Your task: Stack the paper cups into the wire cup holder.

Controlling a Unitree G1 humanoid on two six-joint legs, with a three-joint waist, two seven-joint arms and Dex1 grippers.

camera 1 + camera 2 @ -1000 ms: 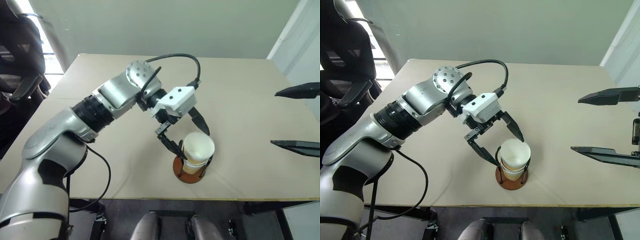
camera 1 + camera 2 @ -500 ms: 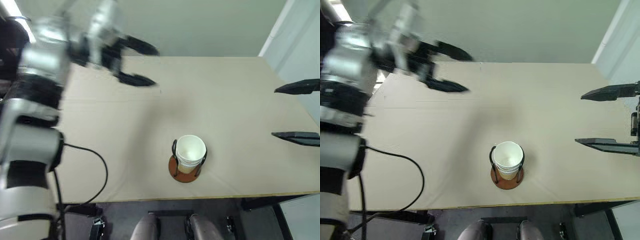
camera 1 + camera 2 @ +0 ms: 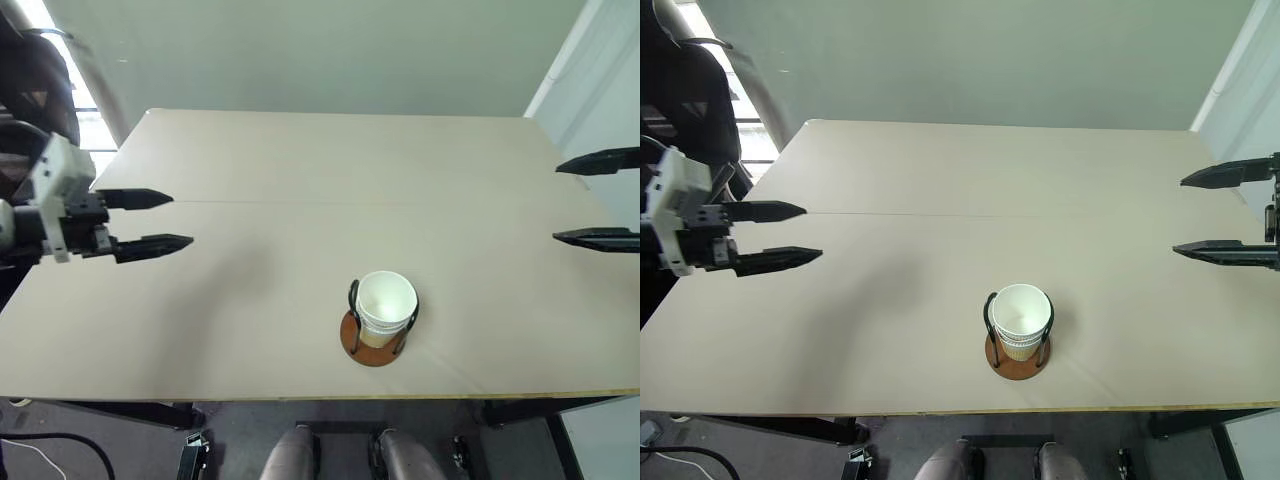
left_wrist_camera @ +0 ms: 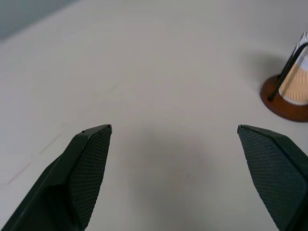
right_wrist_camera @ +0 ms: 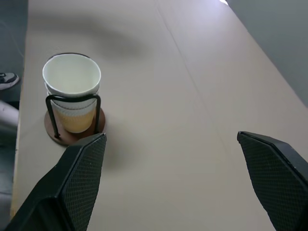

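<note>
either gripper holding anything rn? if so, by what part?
Nothing held. Left gripper and right gripper are both open and empty, out at the table's sides. The paper cups sit nested in the wire cup holder, untouched.

One stack of nested paper cups (image 3: 1020,318), one wire cup holder (image 3: 1016,358), one table (image 3: 940,170), two grippers

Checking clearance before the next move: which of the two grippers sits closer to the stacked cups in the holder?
The right gripper, at the table's right edge, is closer to the stacked tan paper cups in the black wire cup holder; the left gripper hangs farther off.
</note>
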